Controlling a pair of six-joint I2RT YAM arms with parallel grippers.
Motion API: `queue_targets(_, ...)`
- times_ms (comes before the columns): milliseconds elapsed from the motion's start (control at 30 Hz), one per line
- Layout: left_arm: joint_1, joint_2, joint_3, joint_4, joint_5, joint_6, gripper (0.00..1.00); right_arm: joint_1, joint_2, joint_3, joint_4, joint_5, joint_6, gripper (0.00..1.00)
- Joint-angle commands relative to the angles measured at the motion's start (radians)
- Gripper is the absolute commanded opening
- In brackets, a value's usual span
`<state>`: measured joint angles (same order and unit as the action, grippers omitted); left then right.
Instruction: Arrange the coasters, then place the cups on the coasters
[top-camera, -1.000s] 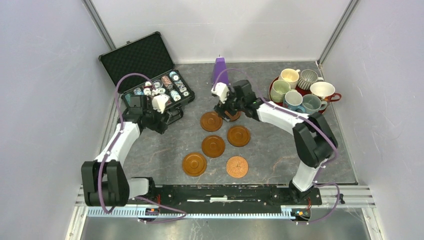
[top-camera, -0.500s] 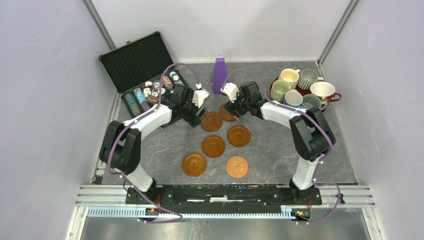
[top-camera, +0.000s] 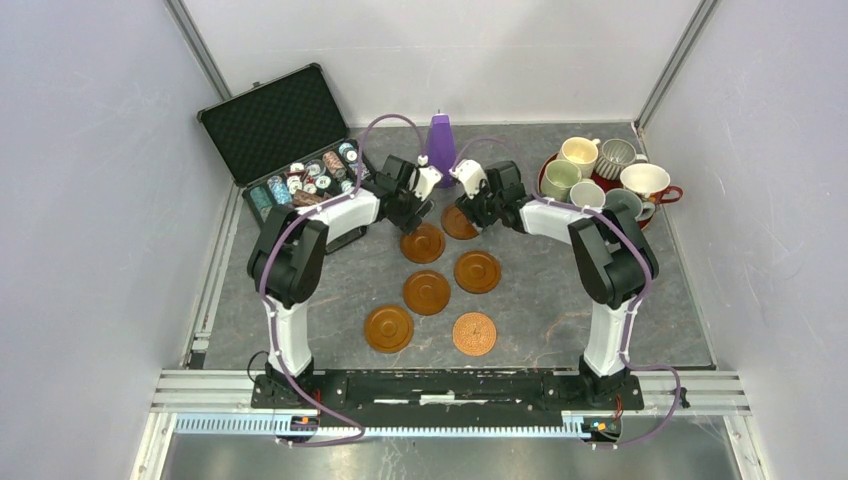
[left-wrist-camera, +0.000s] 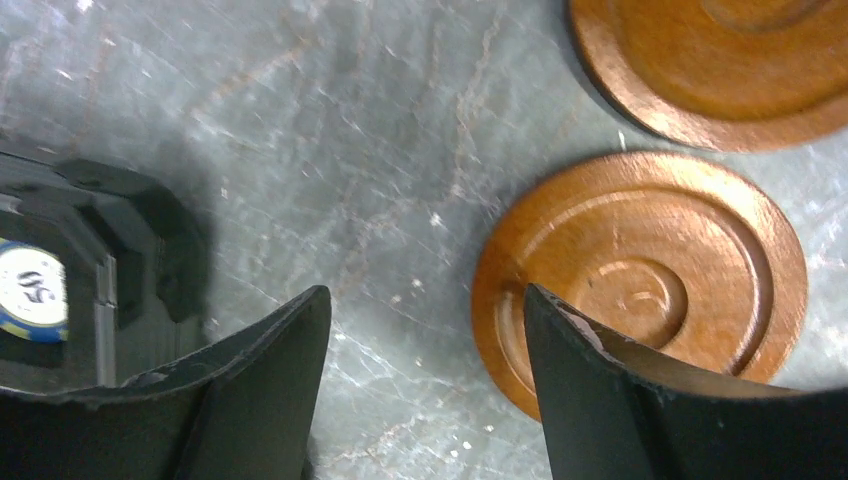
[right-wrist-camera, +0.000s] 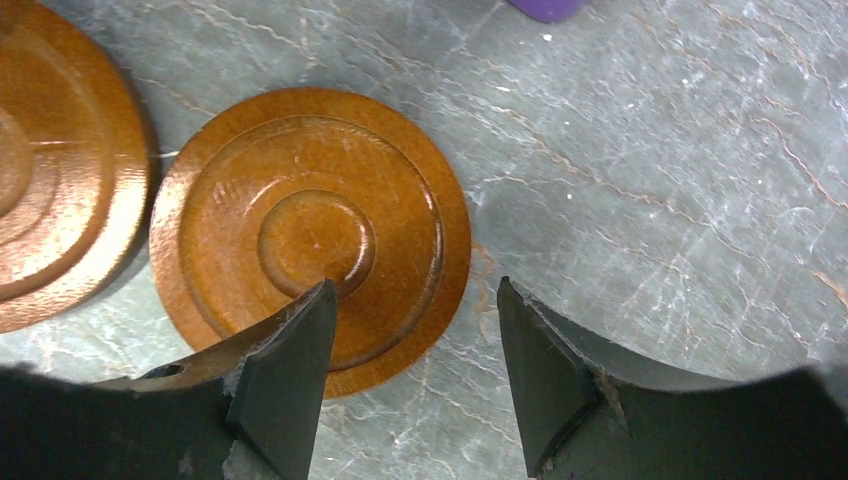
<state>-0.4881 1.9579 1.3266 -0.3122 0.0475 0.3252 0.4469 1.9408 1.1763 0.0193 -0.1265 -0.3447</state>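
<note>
Two claws, both open and empty: left claw (left-wrist-camera: 425, 300) beside a ringed coaster (left-wrist-camera: 650, 270), right claw (right-wrist-camera: 415, 290) over edge of second coaster (right-wrist-camera: 310, 235).

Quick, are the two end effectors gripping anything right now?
Left end effector: open, holding nothing.
Right end effector: open, holding nothing.

- The far middle is crowded: the left tool (left-wrist-camera: 425, 330) and right tool (right-wrist-camera: 415, 310) are held close together near the purple cone (top-camera: 439, 140).
- The far left corner is blocked by the open case (top-camera: 285, 135), the far right by the clustered cups (top-camera: 600, 178).
- The centre is covered by flat coasters (top-camera: 427, 292).
- Bare worktop (top-camera: 545, 320) is found on both sides of them.
</note>
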Motion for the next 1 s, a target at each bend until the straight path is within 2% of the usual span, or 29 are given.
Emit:
queue_targets(0, -0.004, 0.055, 0.105, 0.005, -0.07, -0.02, 0.74, -0.061, 0.015, -0.004, 0.025, 0.039, -0.007, 0.64)
queue_targets(167, -0.004, 0.148, 0.235, -0.061, -0.089, -0.005, 0.69, -0.108, 0.026, -0.001, 0.026, 0.033, -0.02, 0.63)
queue_targets(367, -0.003, 0.161, 0.287, -0.056, -0.09, 0.018, 0.68, -0.134, 0.037, 0.02, 0.017, 0.001, -0.017, 0.63)
queue_targets(633, 0.008, 0.007, 0.242, -0.151, 0.048, -0.025, 0.77, -0.135, -0.007, 0.005, -0.018, -0.126, -0.001, 0.63)
queue_targets(767, 0.014, -0.052, 0.162, -0.181, 0.09, -0.054, 0.8, -0.135, -0.024, -0.01, -0.042, -0.164, 0.015, 0.62)
queue_targets(967, 0.019, -0.019, 0.131, -0.181, 0.085, -0.086, 0.8, -0.136, -0.01, -0.015, -0.05, -0.203, 0.054, 0.61)
